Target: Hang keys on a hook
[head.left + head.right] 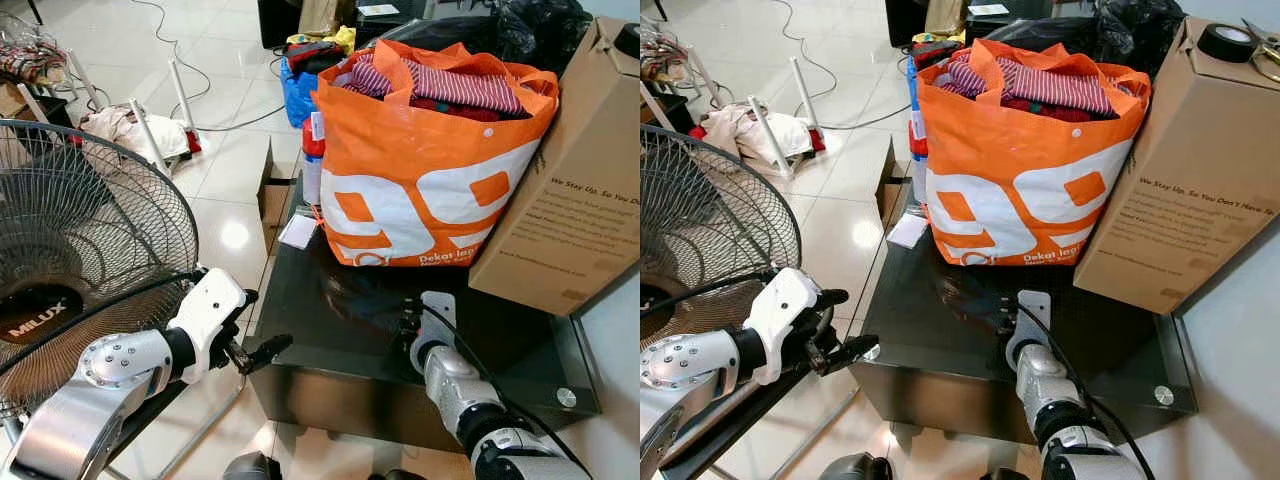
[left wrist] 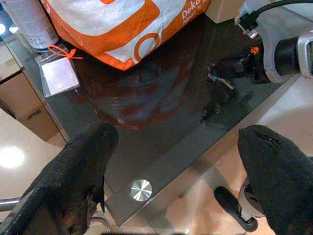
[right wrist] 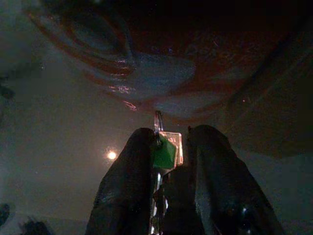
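While the right end effector (image 3: pixel 166 166) reaches low over the dark glass worktop (image 1: pixel 330 340), its two black fingers (image 3: pixel 127 186) are pressed close around the keys (image 3: pixel 165 152), which show as a green tag with a clear plastic edge and a thin metal piece poking out past the fingertips. From the left wrist view the same bunch (image 2: pixel 217 81) hangs at the tip of the right arm, just above the glass near the worktop's near edge.

At the worktop's near left corner, the left end effector (image 1: pixel 262 352) hovers beside the edge with its fingers (image 2: pixel 83 166) spread wide and nothing between them; a round metal fitting (image 2: pixel 141 190) in the glass corner lies below the gap.

On the far half of the worktop stands an orange and white shopping bag (image 1: pixel 420 170) stuffed with striped and red clothes. A tall cardboard box (image 1: pixel 575 180) leans just beside it on the right, with a roll of black tape (image 1: pixel 1227 42) on its top. A clear badge holder (image 2: pixel 57 73) with an orange cord lies on the glass left of the bag, near a white bottle (image 2: pixel 29 24).

A black-caged standing fan (image 1: pixel 70 270) is at the left, on the pale tiled floor (image 1: pixel 230 150).
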You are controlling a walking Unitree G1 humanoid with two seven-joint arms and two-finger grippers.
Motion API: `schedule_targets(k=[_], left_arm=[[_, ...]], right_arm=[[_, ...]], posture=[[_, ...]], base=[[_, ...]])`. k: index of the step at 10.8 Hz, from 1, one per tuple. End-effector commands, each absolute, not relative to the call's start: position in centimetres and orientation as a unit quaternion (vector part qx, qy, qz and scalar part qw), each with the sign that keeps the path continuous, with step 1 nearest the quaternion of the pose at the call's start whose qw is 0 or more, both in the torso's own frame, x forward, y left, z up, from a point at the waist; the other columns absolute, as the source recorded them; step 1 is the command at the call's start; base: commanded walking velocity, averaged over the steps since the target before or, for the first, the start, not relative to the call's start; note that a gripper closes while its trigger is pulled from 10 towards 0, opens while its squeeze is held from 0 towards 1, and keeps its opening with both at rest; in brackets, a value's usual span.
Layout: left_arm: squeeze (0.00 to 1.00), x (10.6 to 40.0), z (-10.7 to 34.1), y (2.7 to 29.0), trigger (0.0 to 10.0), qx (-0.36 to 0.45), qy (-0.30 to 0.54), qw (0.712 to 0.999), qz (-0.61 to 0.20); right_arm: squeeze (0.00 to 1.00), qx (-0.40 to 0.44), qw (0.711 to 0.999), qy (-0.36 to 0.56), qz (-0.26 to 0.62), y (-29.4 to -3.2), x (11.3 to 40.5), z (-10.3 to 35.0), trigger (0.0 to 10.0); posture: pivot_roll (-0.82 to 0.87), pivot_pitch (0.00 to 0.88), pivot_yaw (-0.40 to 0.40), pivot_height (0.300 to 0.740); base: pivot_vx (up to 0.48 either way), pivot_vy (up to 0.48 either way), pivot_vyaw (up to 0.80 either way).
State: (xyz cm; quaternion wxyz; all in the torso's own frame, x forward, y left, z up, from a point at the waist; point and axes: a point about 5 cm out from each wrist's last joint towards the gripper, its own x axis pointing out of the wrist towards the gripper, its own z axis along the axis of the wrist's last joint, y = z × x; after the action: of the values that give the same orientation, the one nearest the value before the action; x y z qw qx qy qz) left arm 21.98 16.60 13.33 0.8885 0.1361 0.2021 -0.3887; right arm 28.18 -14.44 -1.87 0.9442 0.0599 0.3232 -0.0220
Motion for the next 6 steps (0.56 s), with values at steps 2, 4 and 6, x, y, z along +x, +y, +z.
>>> schedule_targets(k=[2, 4, 6], left_arm=[[0.00, 21.96, 13.21, 16.49, 10.0, 0.136, 0.207, 0.886, -0.392], [0.00, 22.01, 13.12, 16.52, 10.0, 0.138, 0.207, 0.886, -0.391], [0.00, 22.32, 12.68, 16.74, 10.0, 0.145, 0.206, 0.894, -0.372]], right_arm=[[0.00, 0.076, 0.939, 0.334, -0.031, -14.43, 27.83, -2.27, 0.0], [0.00, 0.073, 0.940, 0.331, -0.030, -14.43, 27.92, -2.19, 0.0], [0.00, 0.072, 0.944, 0.321, -0.023, -14.95, 28.20, -1.88, 0.0]], posture=[[0.17, 0.069, 0.023, 0.740], [0.17, 0.059, 0.024, 0.740], [0.16, 0.026, 0.023, 0.740]], base=[[0.000, 0.000, 0.00], [0.000, 0.000, 0.00], [0.000, 0.000, 0.00]])
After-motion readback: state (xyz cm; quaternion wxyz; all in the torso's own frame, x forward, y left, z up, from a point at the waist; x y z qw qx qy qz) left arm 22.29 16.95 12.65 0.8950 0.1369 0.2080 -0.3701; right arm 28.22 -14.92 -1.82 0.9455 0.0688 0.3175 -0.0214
